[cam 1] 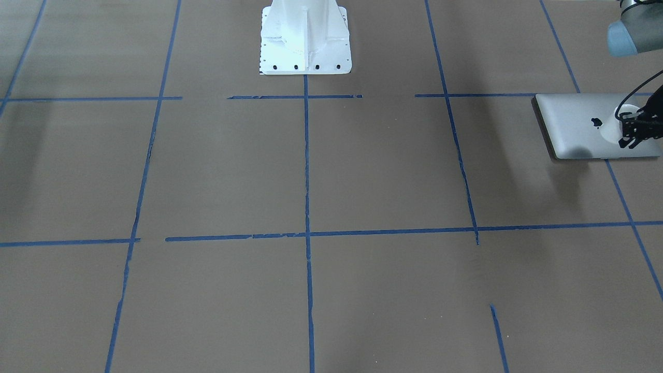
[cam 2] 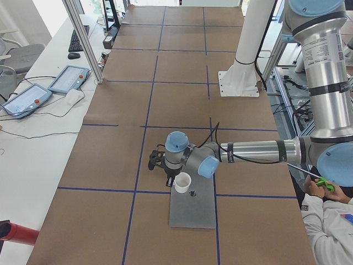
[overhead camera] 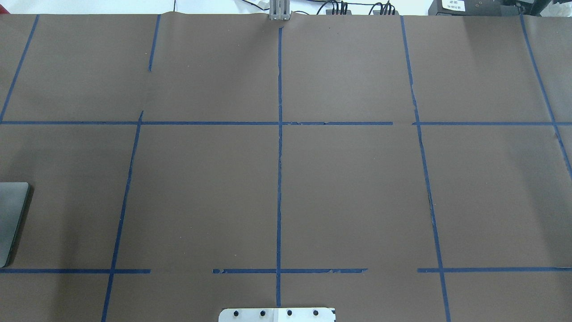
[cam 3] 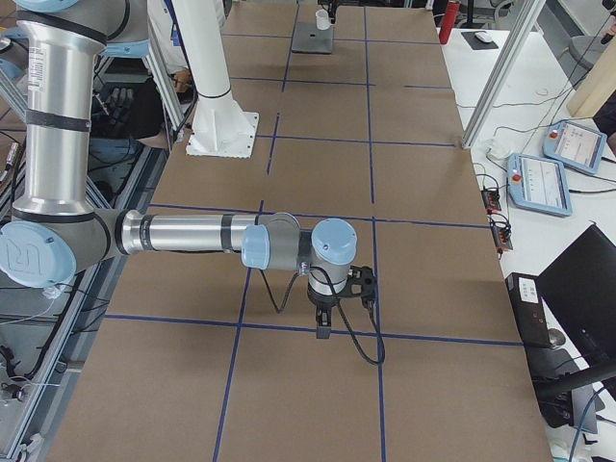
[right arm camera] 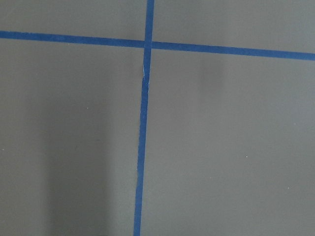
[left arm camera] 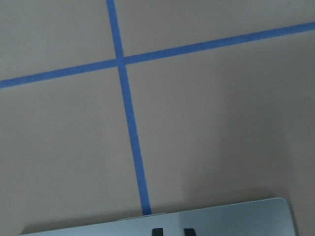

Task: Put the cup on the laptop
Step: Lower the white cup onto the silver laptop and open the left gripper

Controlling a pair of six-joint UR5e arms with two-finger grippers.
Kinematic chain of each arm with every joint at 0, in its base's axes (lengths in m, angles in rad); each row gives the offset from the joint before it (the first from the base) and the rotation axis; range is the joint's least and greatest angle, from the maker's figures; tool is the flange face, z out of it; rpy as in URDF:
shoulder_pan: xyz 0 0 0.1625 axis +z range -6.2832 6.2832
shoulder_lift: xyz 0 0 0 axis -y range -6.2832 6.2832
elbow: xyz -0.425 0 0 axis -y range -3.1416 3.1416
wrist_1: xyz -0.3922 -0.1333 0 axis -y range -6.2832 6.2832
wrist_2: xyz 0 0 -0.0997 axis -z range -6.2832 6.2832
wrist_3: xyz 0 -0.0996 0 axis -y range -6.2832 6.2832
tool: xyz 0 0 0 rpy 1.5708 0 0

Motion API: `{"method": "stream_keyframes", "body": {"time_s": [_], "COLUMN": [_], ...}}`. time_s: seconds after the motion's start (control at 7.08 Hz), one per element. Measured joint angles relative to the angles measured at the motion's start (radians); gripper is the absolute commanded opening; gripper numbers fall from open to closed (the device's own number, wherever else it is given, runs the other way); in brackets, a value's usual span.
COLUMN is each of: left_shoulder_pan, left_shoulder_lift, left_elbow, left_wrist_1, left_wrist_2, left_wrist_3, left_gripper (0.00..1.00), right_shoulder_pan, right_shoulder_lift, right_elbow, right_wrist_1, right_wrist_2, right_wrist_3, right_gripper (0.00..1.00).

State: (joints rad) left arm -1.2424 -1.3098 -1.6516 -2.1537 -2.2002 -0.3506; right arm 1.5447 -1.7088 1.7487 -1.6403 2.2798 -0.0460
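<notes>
The cup (cam 2: 182,181) was held upright above the laptop (cam 2: 193,212), lower centre of the left side view, seen against the lid's far end just beside the dark logo (cam 2: 193,193). The left gripper (cam 2: 170,178) hung close against the cup's side. Whether its fingers were clamped on the cup or parted could not be told. The laptop lay flat on the brown table (overhead camera: 348,188), which was marked with blue tape lines (overhead camera: 279,179). The right gripper (cam 3: 322,322) pointed down over the table in the lower centre of the right side view, well apart from the laptop, and its state could not be told either.
</notes>
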Motion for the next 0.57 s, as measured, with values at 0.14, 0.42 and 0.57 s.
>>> {"method": "stream_keyframes", "body": {"time_s": [0.14,0.42,0.57], "left_shoulder_pan": [0.001,0.006,0.008], "left_shoulder_lift": [0.007,0.007,0.007], "left_elbow": [0.018,0.039,0.046], "left_wrist_1": [-0.023,-0.060,-0.065], "left_wrist_2": [0.000,0.000,-0.008], "left_wrist_3": [-0.035,-0.114,-0.126], "left_gripper": [0.00,0.00,0.00], "right_shoulder_pan": [0.000,0.000,0.000], "right_shoulder_lift": [0.000,0.000,0.000], "right_elbow": [0.000,0.000,0.000], "right_wrist_1": [0.000,0.000,0.000], "right_wrist_2": [0.001,0.001,0.001], "right_wrist_3": [0.000,0.000,0.000], "right_gripper": [1.00,1.00,1.00]}}
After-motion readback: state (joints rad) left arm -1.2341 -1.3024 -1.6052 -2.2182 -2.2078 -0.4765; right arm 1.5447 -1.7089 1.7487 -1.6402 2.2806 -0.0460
